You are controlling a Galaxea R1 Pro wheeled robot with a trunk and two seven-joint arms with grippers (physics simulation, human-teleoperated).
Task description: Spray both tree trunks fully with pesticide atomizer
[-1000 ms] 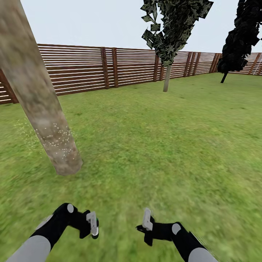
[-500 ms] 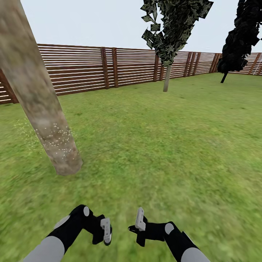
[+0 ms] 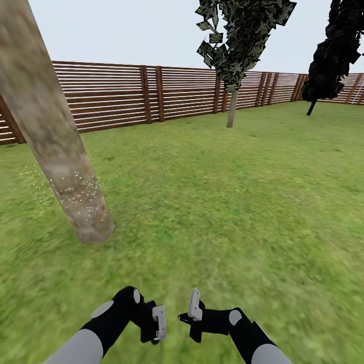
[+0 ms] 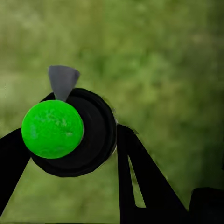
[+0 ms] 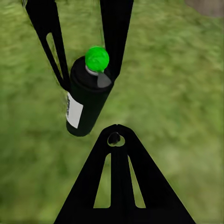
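Note:
My left gripper (image 3: 157,327) is shut on the pesticide atomizer (image 5: 86,100), a dark bottle with a white label and a bright green ball on top (image 4: 52,129). It hangs low over the lawn, close beside my right gripper (image 3: 193,305), whose fingers are pressed together and hold nothing. A thick pale mottled tree trunk (image 3: 55,146) leans up at the left, ahead of the left arm. Whitish pesticide specks (image 3: 81,194) dot its lower bark and the grass to its left. A second tree with a thin pale trunk (image 3: 232,108) stands far off by the fence.
A brown slatted fence (image 3: 116,93) closes off the back of the lawn. A black conifer (image 3: 331,55) stands at the far right. Open grass (image 3: 242,202) stretches between me and the far tree.
My left arm has swung right with the atomizer, ending close to the right gripper. The right gripper shifted slightly left early on, then held still.

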